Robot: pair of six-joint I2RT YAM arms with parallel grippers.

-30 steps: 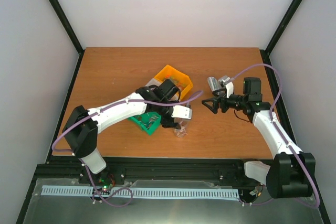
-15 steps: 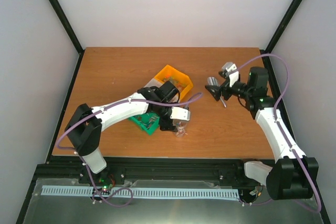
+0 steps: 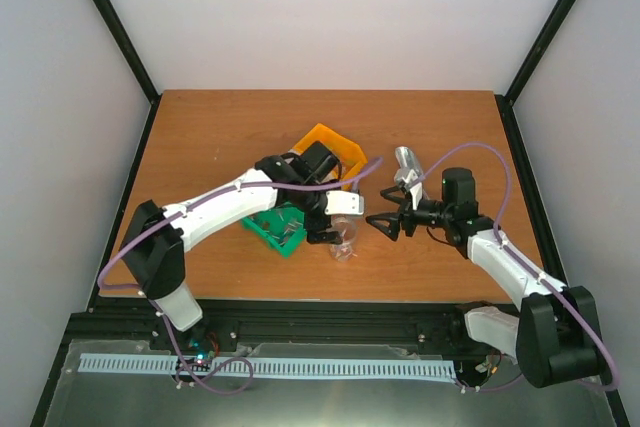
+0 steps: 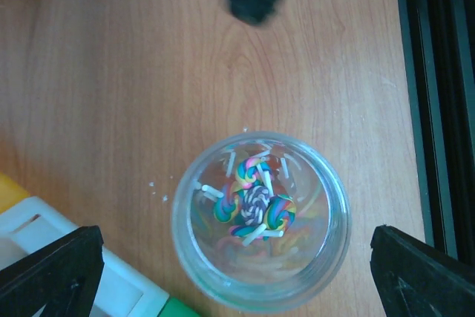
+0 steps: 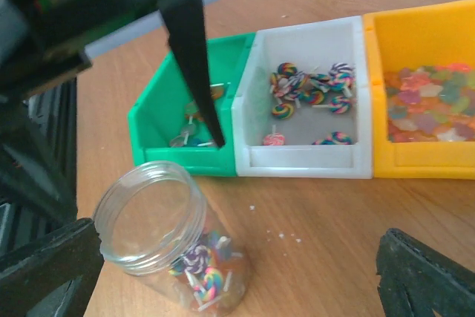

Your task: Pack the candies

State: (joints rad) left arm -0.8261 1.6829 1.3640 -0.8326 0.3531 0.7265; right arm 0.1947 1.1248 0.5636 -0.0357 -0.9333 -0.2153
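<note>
The table (image 4: 111,72) is seen in warm brown wood grain. Three colours are given to the bins: a green bin (image 5: 185,157), a white bin (image 5: 297,159) and a yellow bin (image 5: 423,162). The jar (image 4: 326,250) is clear. Its candies (image 4: 256,202) are swirled in pink, blue, green, yellow and purple (sticks white). The yellow bin's sweets (image 5: 430,102) are tinted orange, pink and pale green.

Wooden table (image 3: 200,127) bears 3 bins (image 5: 297,161), a jar (image 5: 152,220), a scoop (image 3: 405,160).

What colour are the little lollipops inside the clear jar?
The lollipops are rainbow swirls on white sticks; the left wrist view shows them best.
</note>
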